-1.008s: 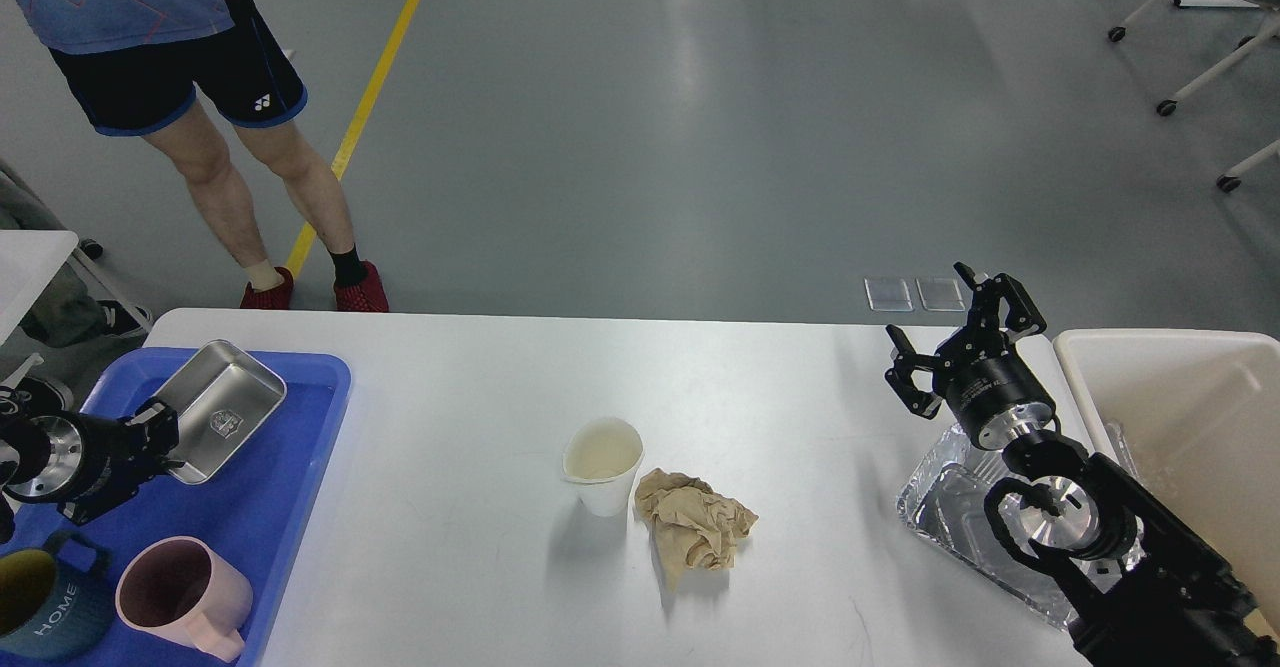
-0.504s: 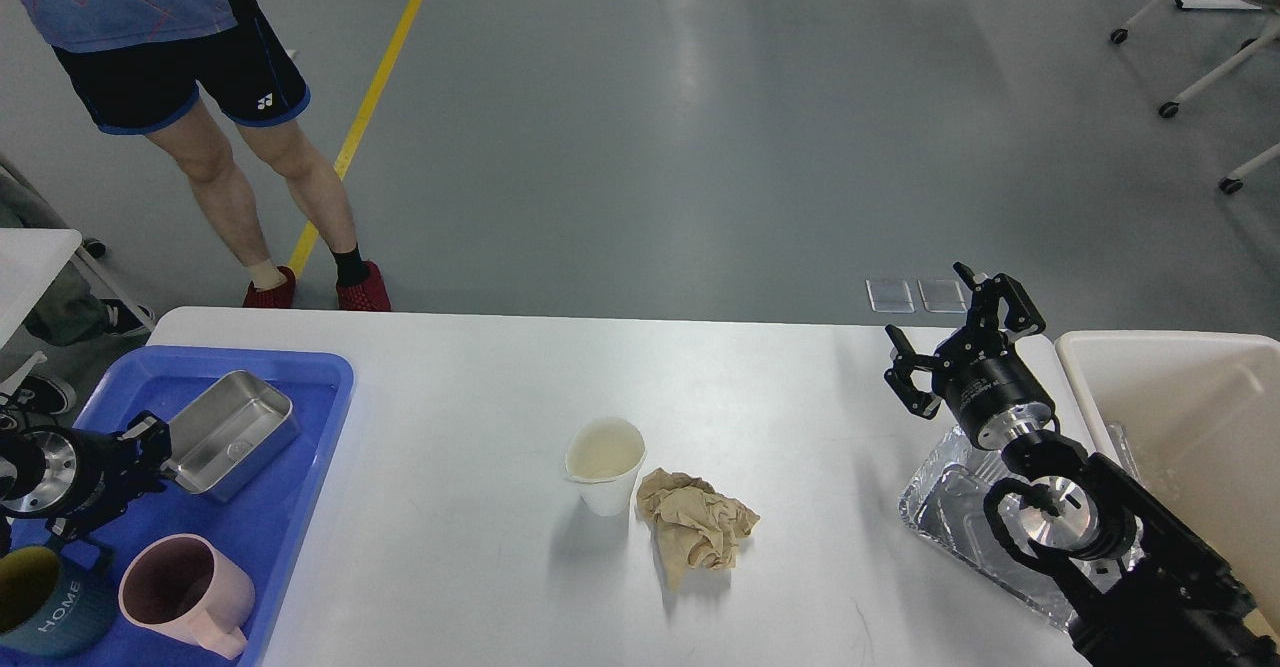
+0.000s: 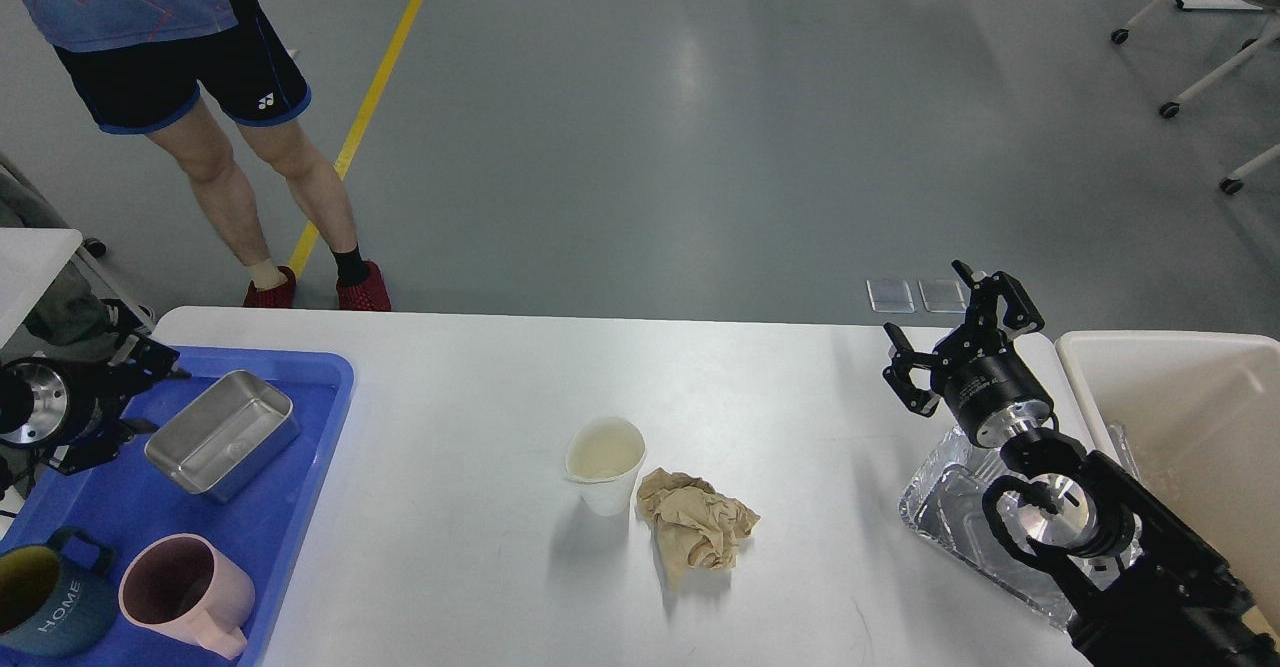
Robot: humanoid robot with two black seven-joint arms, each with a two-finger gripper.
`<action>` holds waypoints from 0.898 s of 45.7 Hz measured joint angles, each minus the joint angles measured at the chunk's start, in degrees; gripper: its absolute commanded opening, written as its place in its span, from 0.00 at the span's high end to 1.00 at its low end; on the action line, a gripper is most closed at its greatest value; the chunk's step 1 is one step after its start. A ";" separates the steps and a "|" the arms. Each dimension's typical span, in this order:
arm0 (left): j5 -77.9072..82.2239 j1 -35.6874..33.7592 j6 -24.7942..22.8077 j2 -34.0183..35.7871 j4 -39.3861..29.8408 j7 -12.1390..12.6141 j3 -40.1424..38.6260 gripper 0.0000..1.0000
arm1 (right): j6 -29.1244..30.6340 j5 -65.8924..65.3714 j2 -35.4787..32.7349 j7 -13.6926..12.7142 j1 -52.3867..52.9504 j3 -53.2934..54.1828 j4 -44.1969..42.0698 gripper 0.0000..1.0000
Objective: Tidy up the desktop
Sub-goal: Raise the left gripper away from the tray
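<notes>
The white desktop (image 3: 480, 387) holds a white paper cup (image 3: 604, 464) and a crumpled brown paper (image 3: 697, 527) right beside it, near the middle. A crumpled foil tray (image 3: 960, 517) lies at the right edge, partly under my right arm. A steel box (image 3: 222, 432), a pink mug (image 3: 180, 592) and a dark blue mug (image 3: 45, 617) sit in the blue tray (image 3: 300, 467) at the left. My left gripper (image 3: 140, 382) is open and empty, just left of the steel box and apart from it. My right gripper (image 3: 950, 332) is open and empty above the desktop's right end.
A beige bin (image 3: 1190, 427) stands off the desktop's right end. A person (image 3: 210, 97) stands behind the far left corner. Another small white table (image 3: 30, 257) is at the far left. Chair legs on castors (image 3: 1200, 67) stand at the back right.
The steel box, tilted up a second ago, now lies flat in the blue tray. My left gripper has let go of it and pulled up and to the left. The right arm has not moved.
</notes>
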 measured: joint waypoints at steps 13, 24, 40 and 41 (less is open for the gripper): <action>-0.03 -3.54 2.90 3.39 -15.32 0.20 -4.45 0.08 | -0.13 0.00 0.08 0.00 -0.11 -0.01 0.17 0.00; 0.17 -3.06 11.00 10.34 -39.09 0.58 -4.11 0.08 | -0.13 0.00 0.09 0.00 -0.27 -0.01 0.18 0.00; 0.32 -0.01 7.80 25.86 -52.65 -0.95 -4.27 0.08 | -0.13 0.00 0.09 0.00 -0.26 -0.01 0.19 0.00; 0.32 0.02 7.28 26.42 -52.69 -1.37 -4.30 0.08 | -0.13 0.00 0.09 0.00 -0.28 -0.01 0.19 0.00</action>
